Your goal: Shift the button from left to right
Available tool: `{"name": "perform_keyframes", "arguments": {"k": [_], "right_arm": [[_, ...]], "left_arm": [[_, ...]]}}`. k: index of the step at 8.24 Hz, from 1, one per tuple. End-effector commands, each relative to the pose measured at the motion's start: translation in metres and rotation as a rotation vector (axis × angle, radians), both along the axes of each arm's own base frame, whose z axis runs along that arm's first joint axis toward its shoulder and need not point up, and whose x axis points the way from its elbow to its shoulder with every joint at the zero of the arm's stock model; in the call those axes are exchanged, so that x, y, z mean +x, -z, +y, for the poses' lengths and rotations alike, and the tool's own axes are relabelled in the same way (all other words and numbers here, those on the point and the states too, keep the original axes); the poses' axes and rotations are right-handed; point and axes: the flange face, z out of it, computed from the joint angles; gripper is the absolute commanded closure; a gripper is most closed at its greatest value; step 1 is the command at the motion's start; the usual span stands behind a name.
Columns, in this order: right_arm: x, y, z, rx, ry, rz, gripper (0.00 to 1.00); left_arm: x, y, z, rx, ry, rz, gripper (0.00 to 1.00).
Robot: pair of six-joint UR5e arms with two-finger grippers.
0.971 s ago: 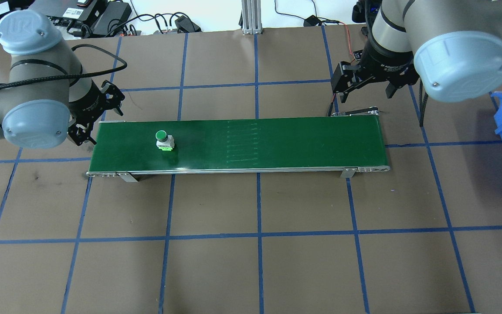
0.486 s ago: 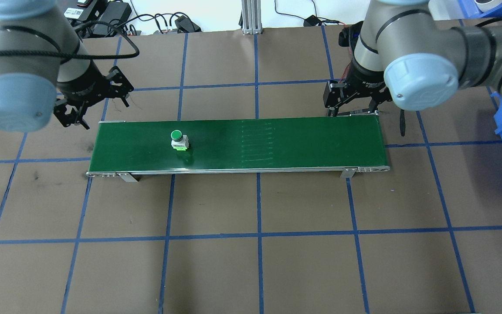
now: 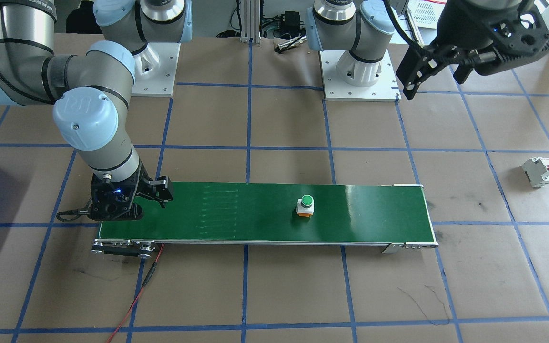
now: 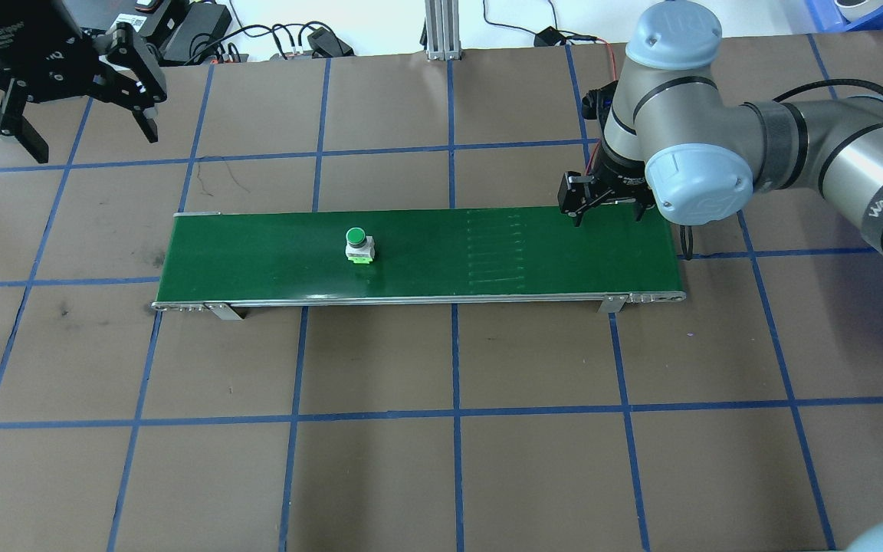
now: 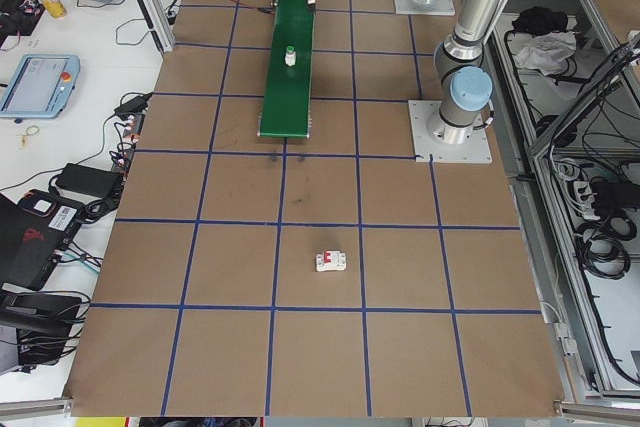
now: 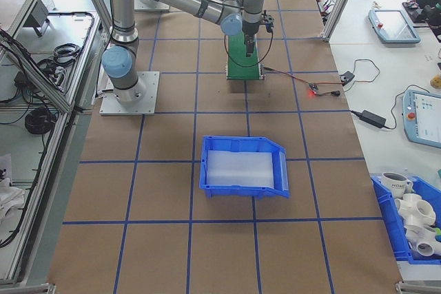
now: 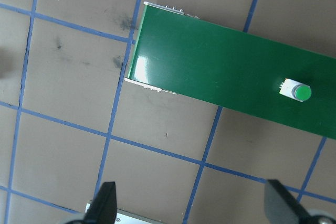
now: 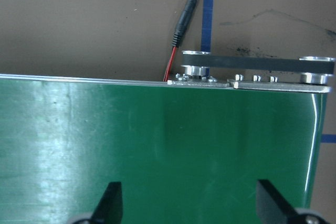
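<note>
On the green belt [image 4: 418, 253] left of its middle stands the button [image 4: 358, 245], untouched; left gripper [image 4: 73, 115] raised far-left, fingers spread; right gripper [image 4: 608, 208] spread over the belt's right end.

The button [image 4: 356, 244] stands alone on the green belt [image 4: 257, 261], with bare belt on every side. The right gripper [image 4: 605, 205] hangs over the belt's far end; the left gripper [image 4: 73, 100] is raised well aside.

overhead and front cameras face each other, sharing the green belt [image 4: 418, 253]. side cameras view it from afar; wrist cameras look straight down.
</note>
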Motion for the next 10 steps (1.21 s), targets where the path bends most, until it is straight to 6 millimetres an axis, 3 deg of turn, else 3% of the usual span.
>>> {"name": "perform_keyframes", "arguments": {"k": [1,2,3,4,8,10], "right_arm": [[-0.014,0.003,-0.008,0.008,0.051,-0.165,0.02],[-0.039,0.006,-0.012,0.022,0.047,-0.291,0.0],[-0.056,0.009,-0.01,0.061,0.009,-0.367,0.0],[-0.06,0.007,-0.009,0.063,0.012,-0.379,0.0],[-0.059,0.003,-0.007,0.078,0.136,-0.358,0.01],[-0.047,-0.004,-0.008,0.068,0.162,-0.356,0.01]], "left_arm": [[-0.012,-0.014,0.011,-0.004,0.156,0.086,0.0],[-0.025,-0.014,0.01,-0.022,0.147,0.228,0.0],[-0.026,-0.015,0.009,-0.028,0.158,0.237,0.0],[-0.015,-0.014,0.009,-0.017,0.161,0.126,0.0],[-0.012,-0.01,-0.002,-0.041,0.167,0.099,0.0],[-0.012,-0.006,-0.005,-0.031,0.168,0.099,0.0]]}}
